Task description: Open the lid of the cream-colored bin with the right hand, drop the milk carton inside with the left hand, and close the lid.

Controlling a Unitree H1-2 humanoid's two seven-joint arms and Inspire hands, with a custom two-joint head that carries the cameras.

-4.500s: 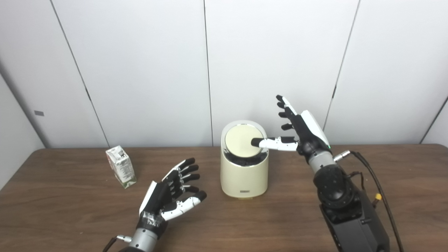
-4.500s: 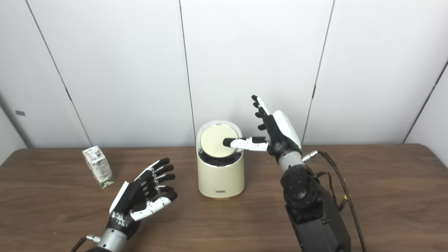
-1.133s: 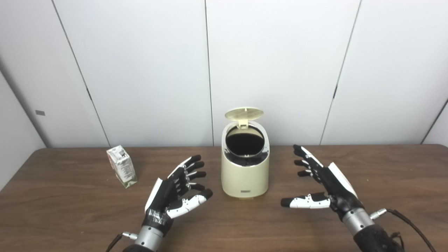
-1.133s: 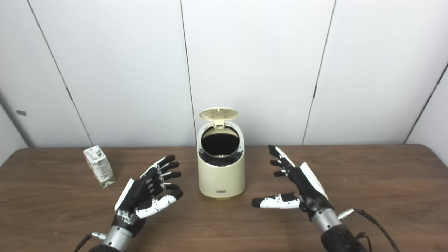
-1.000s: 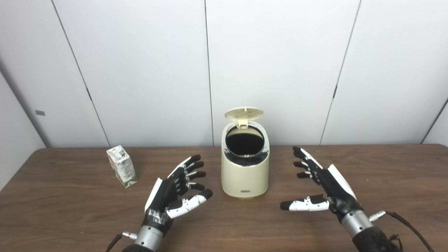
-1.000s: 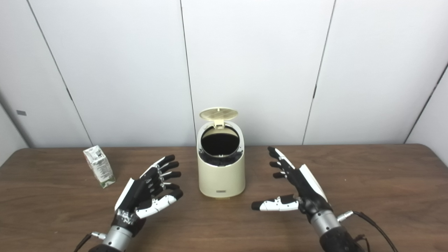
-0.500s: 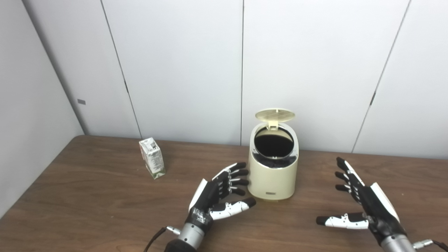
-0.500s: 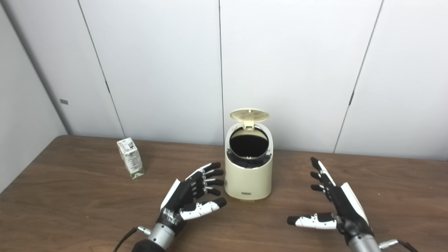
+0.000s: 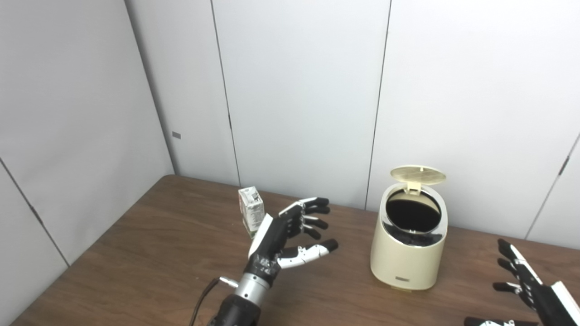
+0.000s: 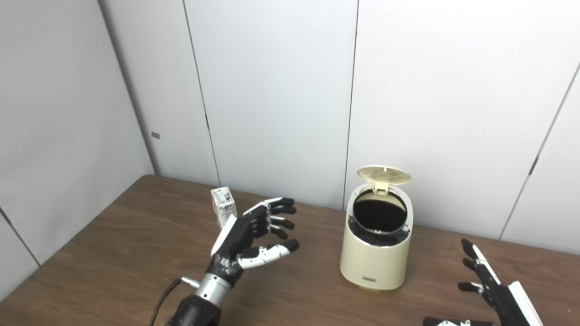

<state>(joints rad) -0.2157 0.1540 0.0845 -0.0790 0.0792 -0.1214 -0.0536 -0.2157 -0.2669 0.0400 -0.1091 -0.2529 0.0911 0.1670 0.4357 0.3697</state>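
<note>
A grey side wall (image 9: 68, 113) closes off the far left, meeting a back wall of pale panels (image 9: 299, 90) split by thin dark seams. Below them runs the dark wood table (image 9: 149, 253).

The milk carton (image 9: 251, 212) stands upright on the table near the back edge, white with dark print and a green base. Its lower right corner is hidden behind the left hand (image 9: 283, 235), so whether the hand touches it cannot be told; the carton is not gripped. That hand is raised above the table on its arm, which enters from the bottom edge with a silver wrist and a thin black cable trailing beside it. Its fingers (image 9: 312, 213) are spread apart and point to the right, with the thumb stretched out lower down, and they hold nothing.

Further right, well apart from the left hand, the cream-colored bin (image 9: 410, 246) sits on the table. Its lid (image 9: 418, 174) is tipped up on the rear hinge, showing the ribbed underside, and the round mouth shows a dark inside ringed by a shiny rim. A small label marks the front near the base.

At the lower right corner, the right hand (image 10: 496, 285) is partly cut off by the frame. Its fingers (image 10: 471, 258) are spread and empty, low over the table and clear of the bin.
</note>
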